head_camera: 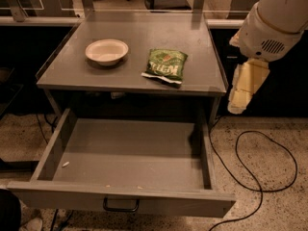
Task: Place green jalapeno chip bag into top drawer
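Note:
The green jalapeno chip bag (165,65) lies flat on the grey tabletop (144,37), right of centre, near the front edge. The top drawer (126,159) below is pulled wide open; its dark handle (120,206) sits at the centre of the front panel. My gripper (244,88) hangs from the white arm (274,18) at the right, beyond the table's right edge, level with the bag and well apart from it. It holds nothing that I can see.
A cream round bowl (107,51) stands on the tabletop left of the bag. A black cable (260,162) loops on the speckled floor to the right of the drawer. Small crumbs lie in the drawer. Chair legs stand behind the table.

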You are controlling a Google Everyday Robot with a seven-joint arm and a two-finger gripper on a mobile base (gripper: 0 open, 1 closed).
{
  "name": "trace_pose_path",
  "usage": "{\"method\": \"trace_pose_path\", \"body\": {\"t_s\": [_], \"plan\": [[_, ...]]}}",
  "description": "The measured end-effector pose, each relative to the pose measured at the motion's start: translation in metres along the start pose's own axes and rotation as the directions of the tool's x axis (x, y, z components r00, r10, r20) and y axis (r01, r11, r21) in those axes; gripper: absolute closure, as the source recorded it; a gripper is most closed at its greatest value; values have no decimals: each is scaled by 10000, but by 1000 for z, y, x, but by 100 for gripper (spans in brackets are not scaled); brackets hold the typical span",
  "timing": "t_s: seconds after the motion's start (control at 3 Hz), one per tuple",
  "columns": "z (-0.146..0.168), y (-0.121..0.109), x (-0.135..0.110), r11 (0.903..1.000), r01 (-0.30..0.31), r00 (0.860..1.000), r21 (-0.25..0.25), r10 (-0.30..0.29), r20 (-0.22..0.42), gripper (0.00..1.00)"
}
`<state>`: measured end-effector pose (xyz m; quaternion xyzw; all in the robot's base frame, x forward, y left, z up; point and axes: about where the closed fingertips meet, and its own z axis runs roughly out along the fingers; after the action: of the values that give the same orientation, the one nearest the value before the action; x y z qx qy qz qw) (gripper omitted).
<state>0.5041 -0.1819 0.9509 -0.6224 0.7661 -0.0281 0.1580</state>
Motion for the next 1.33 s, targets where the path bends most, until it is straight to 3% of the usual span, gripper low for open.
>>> {"method": "trace_pose_path", "body": {"t_s": [0.33,1.0,1.33], "plan": [[10,-7,-20,9999,8,10000,165,-9,82,0],[62,-51,-62,9999,24,9999,-132,-25,-111,0],[65,-55,-63,9999,17,9999,-118,-19,-152,0]]}}
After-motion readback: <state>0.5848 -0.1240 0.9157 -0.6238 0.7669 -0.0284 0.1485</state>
